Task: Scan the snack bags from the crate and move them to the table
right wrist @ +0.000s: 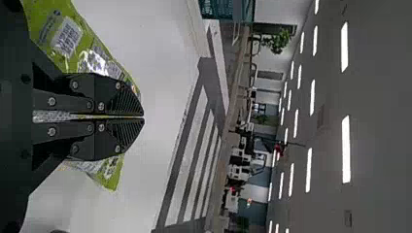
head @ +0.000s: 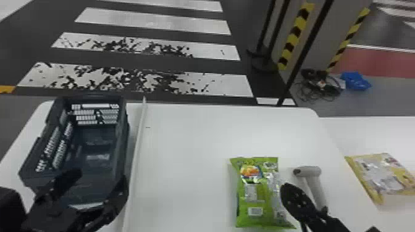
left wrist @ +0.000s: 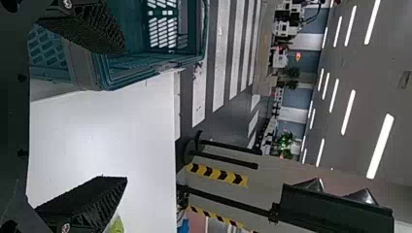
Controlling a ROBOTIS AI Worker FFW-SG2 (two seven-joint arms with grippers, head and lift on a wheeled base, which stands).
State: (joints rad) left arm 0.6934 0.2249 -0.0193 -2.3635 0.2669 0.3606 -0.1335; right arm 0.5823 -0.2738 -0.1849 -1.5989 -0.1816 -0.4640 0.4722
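Note:
My left gripper [head: 98,184] is over the near end of the dark crate [head: 123,135], its two fingers spread wide. In the left wrist view the same gripper [left wrist: 125,115] stands open, with the crate rim [left wrist: 104,73] beside one finger. A green snack bag [head: 256,191] lies flat on the white table. At its right edge is my right gripper [head: 285,189], shut; in the right wrist view its fingertips [right wrist: 144,117] meet, with the green bag [right wrist: 109,177] behind them. A grey-white handheld scanner [head: 310,171] is just beyond the right gripper. Another bag, yellow [head: 383,176], lies farther right.
A thin pale strip [head: 139,135] runs along the white table [head: 185,135], just right of the crate. The yellow bag rests on an adjoining white surface [head: 367,132]. Dark posts [head: 302,58] rise behind the table, with cables [head: 321,84] on the floor.

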